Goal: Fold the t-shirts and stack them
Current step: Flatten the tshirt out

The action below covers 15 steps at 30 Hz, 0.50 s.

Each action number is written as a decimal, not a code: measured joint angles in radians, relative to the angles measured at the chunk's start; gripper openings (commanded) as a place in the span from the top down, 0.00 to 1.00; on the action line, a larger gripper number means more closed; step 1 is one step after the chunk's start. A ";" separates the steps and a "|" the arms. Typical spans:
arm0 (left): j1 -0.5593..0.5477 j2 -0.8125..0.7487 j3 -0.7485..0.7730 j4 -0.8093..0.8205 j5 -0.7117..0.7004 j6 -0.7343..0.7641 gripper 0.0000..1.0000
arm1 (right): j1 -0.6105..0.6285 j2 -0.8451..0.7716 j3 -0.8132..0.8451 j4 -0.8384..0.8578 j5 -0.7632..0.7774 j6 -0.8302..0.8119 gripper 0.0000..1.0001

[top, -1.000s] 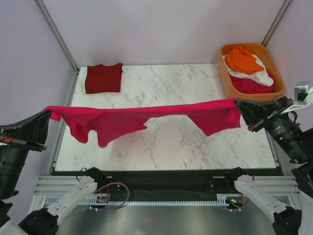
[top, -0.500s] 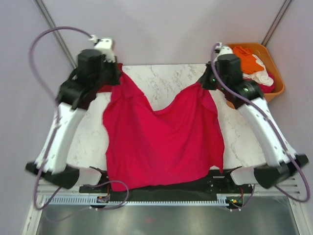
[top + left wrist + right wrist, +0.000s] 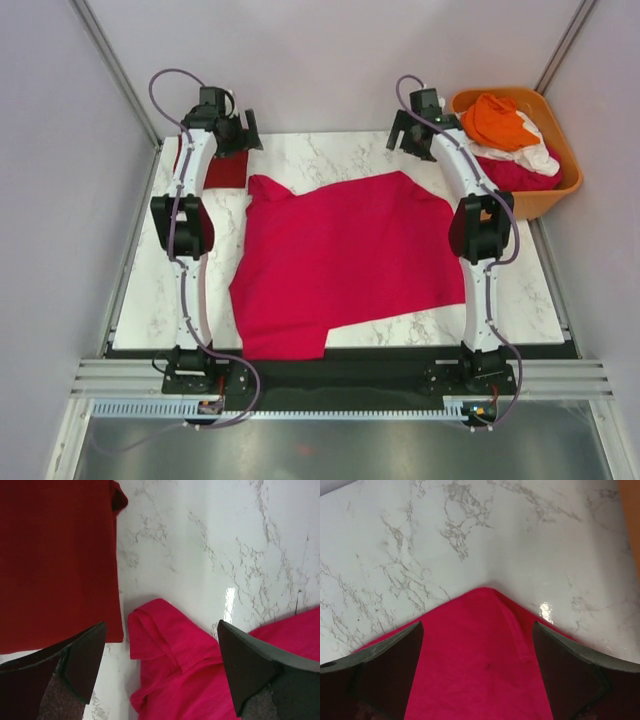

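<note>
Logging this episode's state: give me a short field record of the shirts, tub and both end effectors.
magenta shirt: spread on table, unheld
maroon shirt: folded, far left corner
tub: far right, holds orange, white and pink cloth
left end effector: open, over the magenta shirt's sleeve
right end effector: open, over its far edge
</note>
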 measured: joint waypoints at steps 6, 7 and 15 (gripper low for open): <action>-0.029 -0.224 -0.124 0.008 -0.062 0.001 0.05 | -0.004 -0.230 -0.251 0.060 0.016 -0.034 0.02; -0.037 -0.275 -0.153 0.010 -0.069 0.001 0.12 | -0.001 -0.282 -0.314 0.076 0.012 -0.038 0.02; -0.088 -0.526 -0.423 0.133 -0.086 -0.026 0.15 | 0.013 -0.514 -0.824 0.259 -0.097 -0.048 0.02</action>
